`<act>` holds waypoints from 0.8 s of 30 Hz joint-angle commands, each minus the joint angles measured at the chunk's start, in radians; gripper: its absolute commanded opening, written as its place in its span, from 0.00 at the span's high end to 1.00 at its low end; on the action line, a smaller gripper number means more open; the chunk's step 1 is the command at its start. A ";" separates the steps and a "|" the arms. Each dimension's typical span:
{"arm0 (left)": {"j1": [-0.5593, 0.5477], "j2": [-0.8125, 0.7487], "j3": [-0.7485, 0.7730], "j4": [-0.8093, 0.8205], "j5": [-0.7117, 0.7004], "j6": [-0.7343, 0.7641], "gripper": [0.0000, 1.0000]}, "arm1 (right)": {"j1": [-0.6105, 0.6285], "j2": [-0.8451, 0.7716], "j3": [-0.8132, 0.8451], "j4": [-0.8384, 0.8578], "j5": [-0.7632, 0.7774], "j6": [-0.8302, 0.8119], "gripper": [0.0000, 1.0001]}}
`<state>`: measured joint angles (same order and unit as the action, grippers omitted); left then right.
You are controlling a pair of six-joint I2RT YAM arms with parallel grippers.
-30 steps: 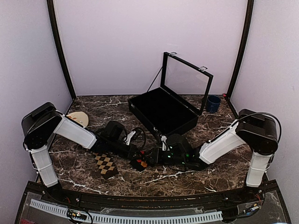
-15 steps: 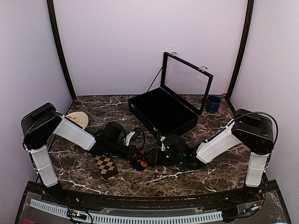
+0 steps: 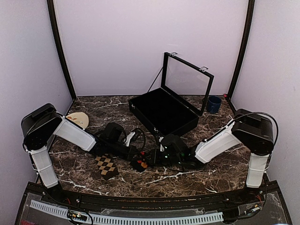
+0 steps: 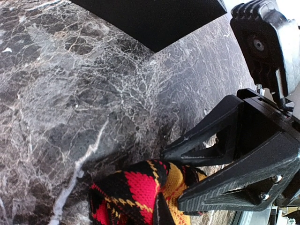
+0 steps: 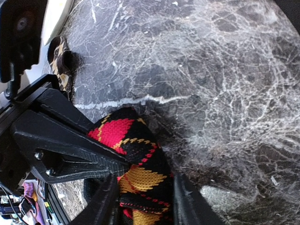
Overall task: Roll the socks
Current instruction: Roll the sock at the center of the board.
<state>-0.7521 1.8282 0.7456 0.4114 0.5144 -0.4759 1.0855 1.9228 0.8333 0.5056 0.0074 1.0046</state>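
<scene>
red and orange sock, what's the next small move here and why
Probably close the right gripper fully on the red-and-orange sock: its fingers straddle it, apparently not yet clamped, while the left gripper pinches its other side.

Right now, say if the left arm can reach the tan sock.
Probably not yet: the left gripper is shut on the red sock. The tan sock lies uncovered close by, reachable once it lets go.

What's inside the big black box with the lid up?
Only its dark lining shows inside the black box; nothing seems to lie there. Its near wall hides a strip of the floor, so that bit can't be checked.
</scene>
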 commanded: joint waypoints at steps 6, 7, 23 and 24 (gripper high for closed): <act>-0.001 0.021 -0.020 -0.125 -0.080 -0.034 1.00 | 0.021 0.072 0.012 -0.082 -0.051 -0.007 0.93; 0.000 0.021 -0.019 -0.129 -0.082 -0.042 1.00 | 0.022 0.073 0.012 -0.085 -0.054 -0.010 0.97; 0.063 -0.079 0.011 -0.318 -0.066 -0.188 0.90 | 0.035 0.047 0.035 -0.167 0.033 -0.157 1.00; 0.070 -0.096 0.012 -0.332 -0.064 -0.198 0.87 | 0.039 0.046 0.042 -0.179 0.045 -0.175 1.00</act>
<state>-0.7273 1.7920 0.7681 0.2836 0.5140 -0.6281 1.1000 1.9442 0.8680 0.4789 0.0147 0.9222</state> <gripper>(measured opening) 0.093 0.056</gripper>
